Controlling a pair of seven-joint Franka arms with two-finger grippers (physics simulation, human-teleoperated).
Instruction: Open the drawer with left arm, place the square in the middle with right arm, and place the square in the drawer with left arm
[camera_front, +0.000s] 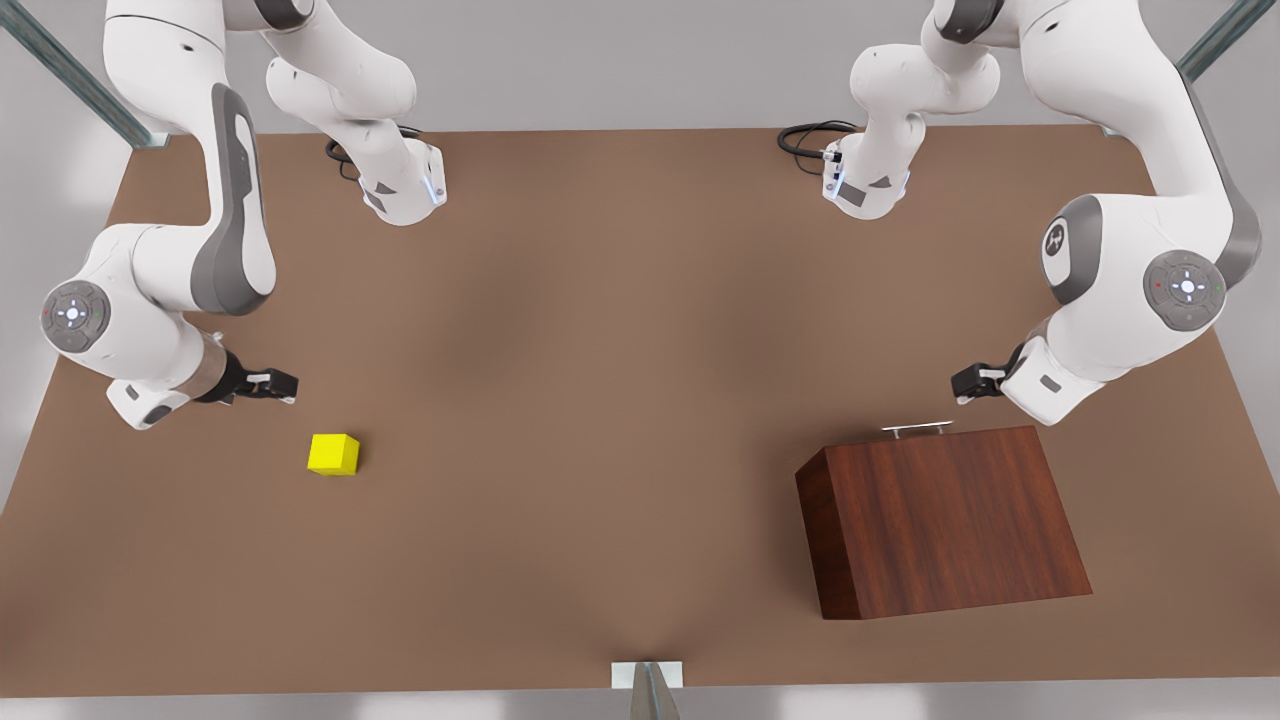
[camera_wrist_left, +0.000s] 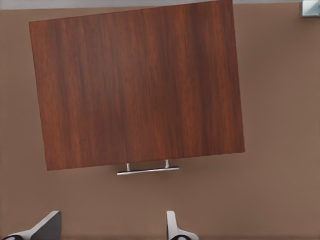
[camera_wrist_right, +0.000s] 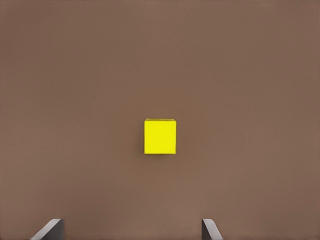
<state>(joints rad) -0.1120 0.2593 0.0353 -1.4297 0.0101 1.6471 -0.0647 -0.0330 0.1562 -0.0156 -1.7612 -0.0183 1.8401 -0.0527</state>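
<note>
One yellow square, one closed drawer

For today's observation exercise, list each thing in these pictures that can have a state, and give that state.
Drawer: shut, handle untouched.
Cube: resting on the table, not held.
Left claw: open, beside the handle, holding nothing.
Right claw: open, near the cube, apart from it.

The front view looks steeply down on the whole worktop from high opposite the arm bases. The left wrist view faces straight down over the cabinet, nearer. The right wrist view faces straight down over the square, beside it.
</note>
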